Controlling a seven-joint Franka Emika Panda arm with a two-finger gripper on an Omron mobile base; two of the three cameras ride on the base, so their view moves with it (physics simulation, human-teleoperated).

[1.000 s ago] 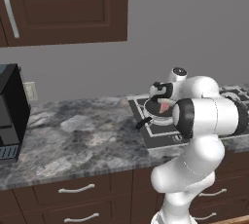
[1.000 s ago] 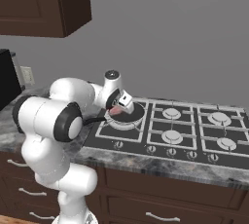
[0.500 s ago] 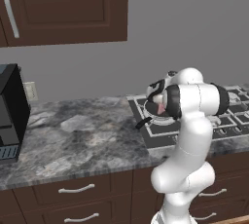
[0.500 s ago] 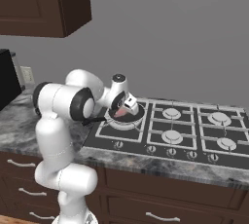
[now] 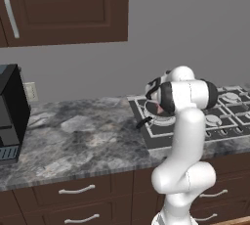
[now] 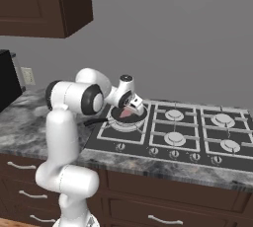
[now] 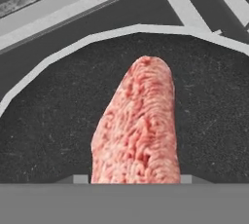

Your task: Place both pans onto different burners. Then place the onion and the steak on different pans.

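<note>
The hob (image 6: 170, 134) is the landmark here: a dark five-burner unit set into the grey stone counter (image 5: 78, 141). On its near-left burner sits a black pan (image 6: 127, 117), its short handle (image 6: 94, 121) pointing left, away from the hob toward the counter. In the left base view the same pan (image 5: 157, 111) sits at the hob's left end, partly behind the arm, with the handle (image 5: 142, 122) reaching out over the hob's edge.

The steak (image 7: 138, 130) lies in that pan; in the hand view it is a red-pink slab, tapered at its far end, against the pan's dark floor (image 7: 48, 125). From the right base view a pink patch of steak (image 6: 126, 114) shows inside the pan rim, just under the hand.

The gripper (image 6: 133, 106) hangs low over the pan, tilted down into it, directly above the steak. Its fingertips are hidden at the bottom of the hand view and too small in the base views, so I cannot tell whether the jaws are clamped on the steak or parted around it.

The other burners on the hob, to the right of the pan, carry only their grates. A black appliance (image 5: 10, 111) stands on the counter, well to the left of the hob. Brown drawers (image 5: 73, 199) run below the counter.
</note>
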